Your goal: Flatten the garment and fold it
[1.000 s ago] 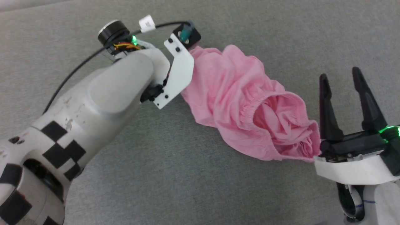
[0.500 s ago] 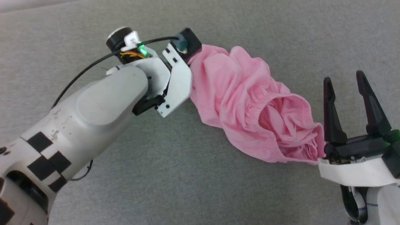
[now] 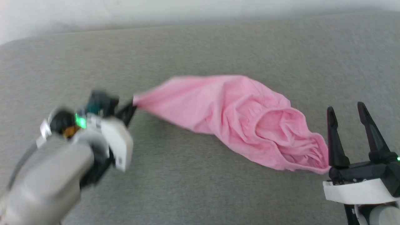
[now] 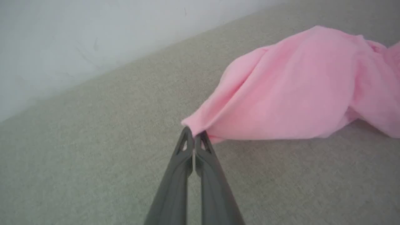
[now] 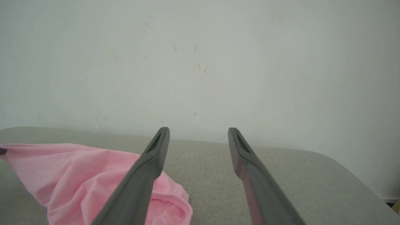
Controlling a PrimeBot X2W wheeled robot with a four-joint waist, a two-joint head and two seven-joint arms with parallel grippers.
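Observation:
The pink garment (image 3: 237, 115) lies bunched on the grey cushion (image 3: 187, 181), its left end drawn out to a point. My left gripper (image 3: 129, 111) is shut on that tip; in the left wrist view the closed fingertips (image 4: 187, 137) pinch the garment (image 4: 297, 87) at its corner. The gathered waistband opening faces my right gripper (image 3: 347, 107), which stands open just right of the cloth with nothing between its fingers. In the right wrist view the open right gripper (image 5: 198, 131) points at the wall, with the garment (image 5: 72, 178) at lower left.
A white wall (image 5: 200, 62) rises behind the cushion's far edge (image 3: 200, 22). Bare grey cushion surface stretches in front of the garment and to its left. The cushion's rounded right end (image 5: 359, 187) drops away in the right wrist view.
My left gripper has shut on the garment's left end and pulled it leftward, stretching the cloth. The head camera has tilted up, so the wall now shows. The right gripper stays open.

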